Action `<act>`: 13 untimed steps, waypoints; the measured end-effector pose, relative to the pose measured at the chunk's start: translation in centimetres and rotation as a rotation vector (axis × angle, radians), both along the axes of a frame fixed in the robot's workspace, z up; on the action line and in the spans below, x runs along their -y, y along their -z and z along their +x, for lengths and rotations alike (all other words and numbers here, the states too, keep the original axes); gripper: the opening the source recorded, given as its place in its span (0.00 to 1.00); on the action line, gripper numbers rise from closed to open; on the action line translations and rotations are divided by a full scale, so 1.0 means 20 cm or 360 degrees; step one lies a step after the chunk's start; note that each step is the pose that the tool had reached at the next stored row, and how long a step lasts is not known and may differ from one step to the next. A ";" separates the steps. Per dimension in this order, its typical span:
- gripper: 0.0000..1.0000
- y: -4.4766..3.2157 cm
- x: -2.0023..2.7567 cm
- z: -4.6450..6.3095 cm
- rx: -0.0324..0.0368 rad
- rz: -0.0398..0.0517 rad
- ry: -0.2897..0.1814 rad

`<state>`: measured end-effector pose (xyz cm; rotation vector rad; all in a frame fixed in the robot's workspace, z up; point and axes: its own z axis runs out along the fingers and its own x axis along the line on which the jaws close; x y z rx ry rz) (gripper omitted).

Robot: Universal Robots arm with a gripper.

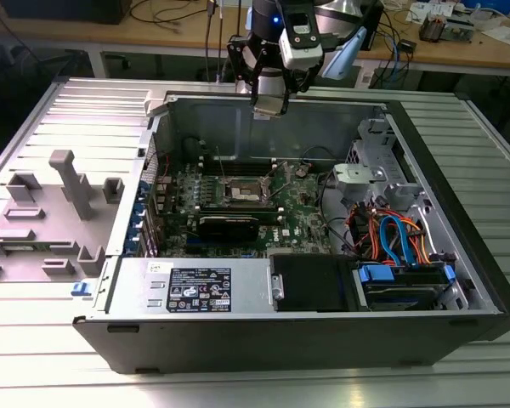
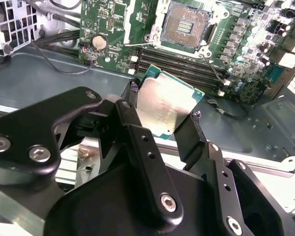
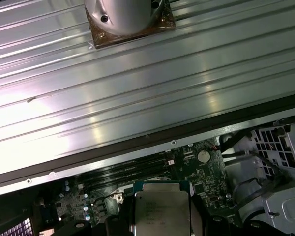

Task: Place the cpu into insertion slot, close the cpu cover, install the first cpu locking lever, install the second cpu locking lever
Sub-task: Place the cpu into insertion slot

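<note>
The claw [image 2: 165, 101] is clamped on the cpu [image 2: 167, 105], its two dark fingertips [image 2: 133, 87] pressing against opposite sides of the small square chip. The chip's dull silver top faces the camera in the second wrist view, with a thin green edge showing round it, and it hangs clear of everything below.

In the exterior view the claw [image 1: 270, 104] sits high over the far wall of the open computer case [image 1: 323, 340], well above the green board. The insertion slot [image 1: 245, 194] lies near the middle of that board, apart from the claw. In the second wrist view the insertion slot [image 2: 187, 24] is uncovered and holds no chip – its dark centre shows inside the silver rim. The long black memory slots [image 2: 177, 66] run between it and the held chip, and a round coin battery [image 2: 98, 43] sits on the board off to one side.

In the first wrist view the cpu [image 3: 162, 214] shows again between the dark fingers [image 3: 199, 216], with the board behind it and the ribbed metal worktop [image 3: 137, 98] beyond the case's rim.

On the exterior view's right side of the case, blue and orange cables [image 1: 391, 238] loop beside a metal drive cage – and on the worktop [image 1: 34, 119] at that view's left stand several grey fixture blocks [image 1: 68, 183]
</note>
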<state>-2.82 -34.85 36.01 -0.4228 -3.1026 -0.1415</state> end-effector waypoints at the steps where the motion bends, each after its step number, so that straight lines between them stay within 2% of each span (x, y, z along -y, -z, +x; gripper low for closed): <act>1: 0.54 0.001 0.000 0.00 0.0000 0.0000 0.0016; 3: 0.54 0.004 0.000 0.00 0.0000 0.0000 0.0089; 8: 0.54 0.010 0.000 0.00 0.0000 -0.0001 0.0215; 13: 0.54 0.010 0.000 0.00 0.0000 -0.0001 0.0234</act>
